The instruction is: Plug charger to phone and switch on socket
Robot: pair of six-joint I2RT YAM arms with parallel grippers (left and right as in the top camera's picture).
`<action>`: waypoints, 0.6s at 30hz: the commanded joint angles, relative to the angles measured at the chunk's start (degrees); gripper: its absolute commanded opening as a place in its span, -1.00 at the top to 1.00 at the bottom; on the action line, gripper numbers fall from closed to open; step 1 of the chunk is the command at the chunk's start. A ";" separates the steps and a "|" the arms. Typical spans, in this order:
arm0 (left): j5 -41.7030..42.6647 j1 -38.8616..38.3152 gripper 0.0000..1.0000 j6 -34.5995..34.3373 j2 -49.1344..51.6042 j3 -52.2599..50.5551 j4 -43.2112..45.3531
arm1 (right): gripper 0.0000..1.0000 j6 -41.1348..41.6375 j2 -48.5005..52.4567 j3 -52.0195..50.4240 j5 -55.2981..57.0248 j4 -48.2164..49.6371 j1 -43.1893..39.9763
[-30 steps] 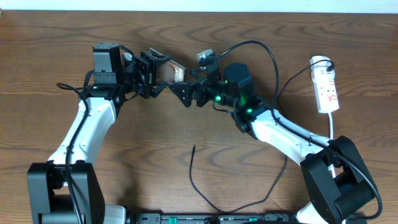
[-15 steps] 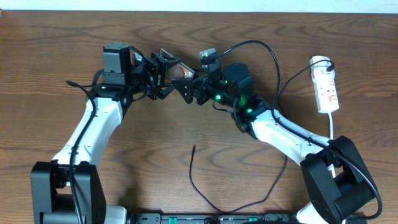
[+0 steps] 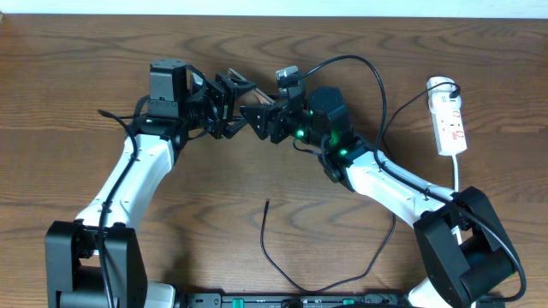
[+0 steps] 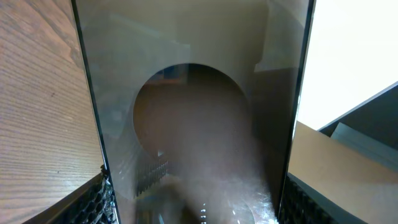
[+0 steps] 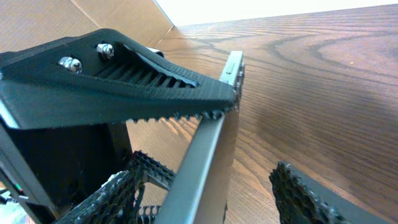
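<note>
The phone (image 3: 249,100) is lifted off the table, tilted on edge, between the two arms. My left gripper (image 3: 229,106) is shut on it; in the left wrist view the glossy brownish face (image 4: 199,124) fills the space between the fingers (image 4: 198,198). My right gripper (image 3: 265,120) is open with the phone's thin metal edge (image 5: 214,149) standing between its fingers (image 5: 214,198), close to the left one. The charger is a thin black cable lying on the table, its tip (image 3: 267,203) free at front centre. The socket (image 3: 449,120) lies at the far right.
The charger cable loops along the front edge (image 3: 342,281) and up past the right arm toward the socket's end (image 3: 441,84). A thicker black cable (image 3: 364,67) arcs above the right wrist. One finger of the left gripper (image 5: 124,74) shows large in the right wrist view.
My left arm has carried the phone to the right, bringing its end in between the right gripper's open fingers. The right arm, the charger and the socket have stayed put.
</note>
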 commanded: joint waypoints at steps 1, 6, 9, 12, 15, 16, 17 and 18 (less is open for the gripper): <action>1.55 -0.22 0.86 -0.07 -1.55 2.27 0.92 | -0.31 -0.17 0.24 1.05 0.59 -0.09 0.31; 1.57 -0.22 0.85 -0.07 -1.55 2.27 0.98 | -0.12 -0.17 0.24 1.05 0.72 -0.07 0.31; 1.57 -0.22 0.86 -0.07 -1.55 2.27 1.38 | 0.03 -0.17 0.24 1.05 0.72 -0.07 0.31; 1.60 -0.22 0.86 -0.07 -1.55 2.27 1.99 | 0.15 -0.17 0.24 1.05 0.72 -0.07 0.31; 1.60 -0.24 0.85 -0.07 -1.55 2.27 1.97 | 0.28 -0.17 0.24 1.05 0.70 -0.07 0.31; 1.60 -0.24 0.86 -0.04 -1.55 2.27 1.97 | 0.33 -0.17 0.24 1.05 0.70 -0.07 0.31; 1.60 -0.24 0.85 -0.07 -1.55 2.27 1.99 | 0.38 -0.15 0.24 1.05 0.70 -0.07 0.31; 1.60 -0.24 0.85 -0.07 -1.55 2.27 1.99 | 0.43 -0.17 0.24 1.05 0.70 -0.07 0.31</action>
